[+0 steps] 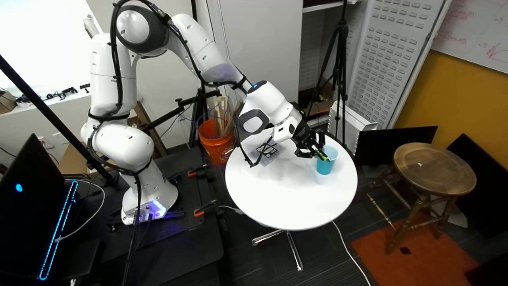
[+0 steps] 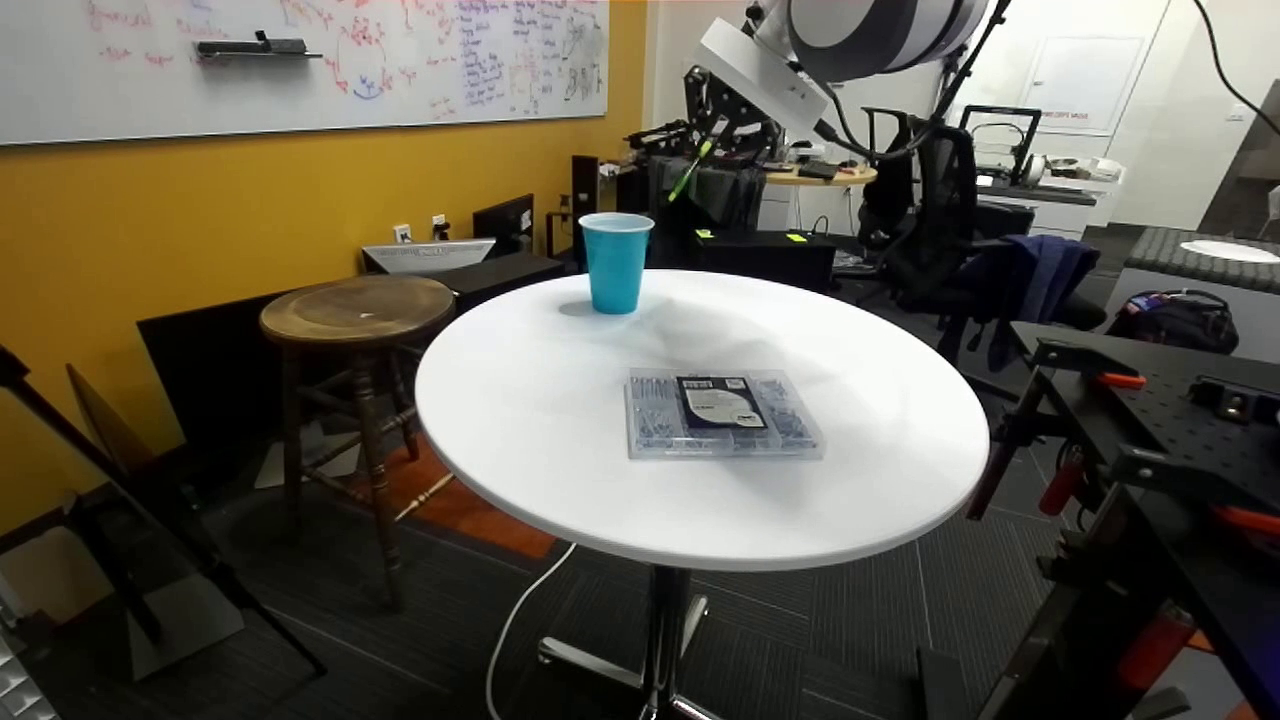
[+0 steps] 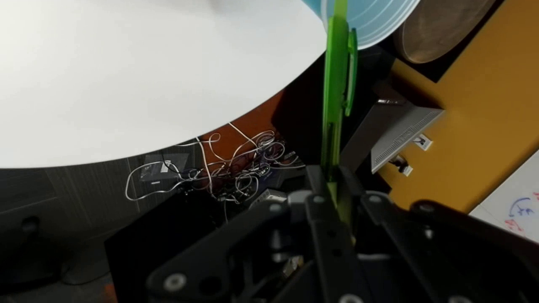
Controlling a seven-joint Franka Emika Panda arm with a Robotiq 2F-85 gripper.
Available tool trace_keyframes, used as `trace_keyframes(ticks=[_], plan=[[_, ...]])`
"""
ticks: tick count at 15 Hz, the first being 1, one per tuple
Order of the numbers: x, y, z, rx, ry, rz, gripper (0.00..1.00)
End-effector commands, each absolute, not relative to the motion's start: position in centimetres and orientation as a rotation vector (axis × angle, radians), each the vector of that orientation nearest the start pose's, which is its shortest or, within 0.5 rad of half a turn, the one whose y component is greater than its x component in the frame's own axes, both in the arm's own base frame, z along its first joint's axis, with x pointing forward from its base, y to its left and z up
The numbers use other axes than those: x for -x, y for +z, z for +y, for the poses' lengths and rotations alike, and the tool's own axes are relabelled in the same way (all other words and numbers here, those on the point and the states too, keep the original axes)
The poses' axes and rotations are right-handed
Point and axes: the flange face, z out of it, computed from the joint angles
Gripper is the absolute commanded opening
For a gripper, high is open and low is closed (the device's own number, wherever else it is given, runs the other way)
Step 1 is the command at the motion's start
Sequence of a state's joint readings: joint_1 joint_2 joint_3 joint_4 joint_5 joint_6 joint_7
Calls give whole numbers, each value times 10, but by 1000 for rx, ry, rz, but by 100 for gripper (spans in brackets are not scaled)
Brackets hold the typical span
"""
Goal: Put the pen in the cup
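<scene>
No word or number is reading clearly. Wide white wall-mounted whiteboard [image 2: 290, 92]: red, blue and purple handwriting [image 2: 485, 55] is running across, too blurred. Flat clear plastic compartment case [image 2: 660, 440]: black-and-white printed label [image 2: 722, 402] is facing up, print too small. Round orange plastic bucket [image 1: 216, 147]: pale markings [image 1: 226, 149] are blurring. Black laptop lid [image 1: 33, 206]: oval blue emblem [image 1: 18, 188] is glowing.

We take this for a robotics lab in an office-like room: in both exterior views we see a Franka Panda arm [image 1: 127, 141], with a black bench [image 1: 178, 246] under its base, orange-handled clamps [image 1: 206, 207], a tripod [image 1: 340, 67], a whiteboard [image 2: 420, 70] crowded with handwriting and a mesh office chair [image 2: 945, 180].
</scene>
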State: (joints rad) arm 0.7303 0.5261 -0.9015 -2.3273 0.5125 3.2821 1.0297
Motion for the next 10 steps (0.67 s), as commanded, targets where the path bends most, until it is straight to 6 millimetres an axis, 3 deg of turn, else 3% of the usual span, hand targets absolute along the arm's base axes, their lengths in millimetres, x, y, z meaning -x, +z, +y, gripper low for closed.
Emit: trace_keyframes(ticks=[1,5,10], plan=[[-565,292,-126,2031,-1279,1994,3],[-590,303,-123,2083,-1392,1967,3],[-615,302,-123,2230,-1470,1957,3]])
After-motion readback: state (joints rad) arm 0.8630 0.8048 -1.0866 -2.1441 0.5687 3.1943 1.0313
